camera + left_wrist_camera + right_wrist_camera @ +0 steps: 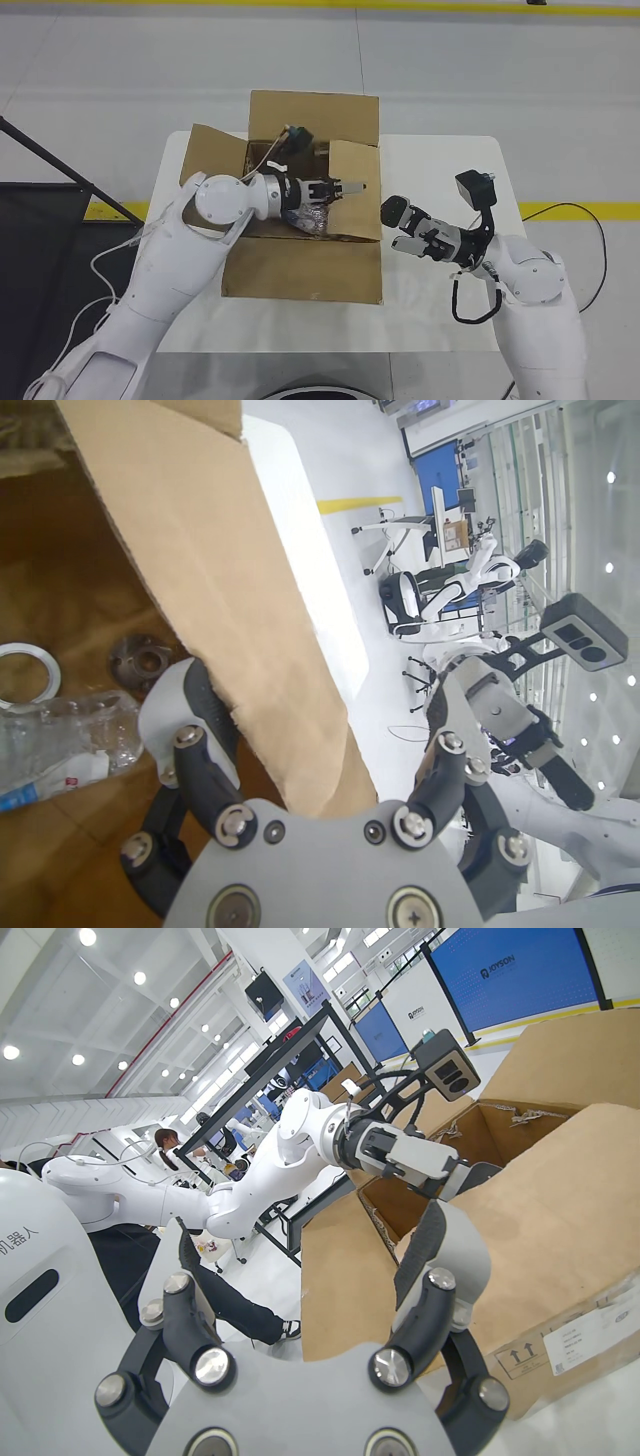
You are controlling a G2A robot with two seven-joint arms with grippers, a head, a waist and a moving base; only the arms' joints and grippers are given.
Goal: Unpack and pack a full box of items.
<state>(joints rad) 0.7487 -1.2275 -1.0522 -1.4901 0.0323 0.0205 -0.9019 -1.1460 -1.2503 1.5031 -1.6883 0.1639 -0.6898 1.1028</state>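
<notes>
Overhead, box [300, 272] opens upward, left pincer [348, 187] astride flap [356, 163]

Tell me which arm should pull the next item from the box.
Left: the left hand straddles the box flap, open, one finger inside near the bottle and ring; the right hand hangs open outside, over the table.

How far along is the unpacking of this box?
Done: the box stands open. In hand: the left gripper, open, straddles one flap; the right gripper, open, holds nothing. Left: the ring, flange and plastic bottle lie inside, so unpacking looks barely begun.
</notes>
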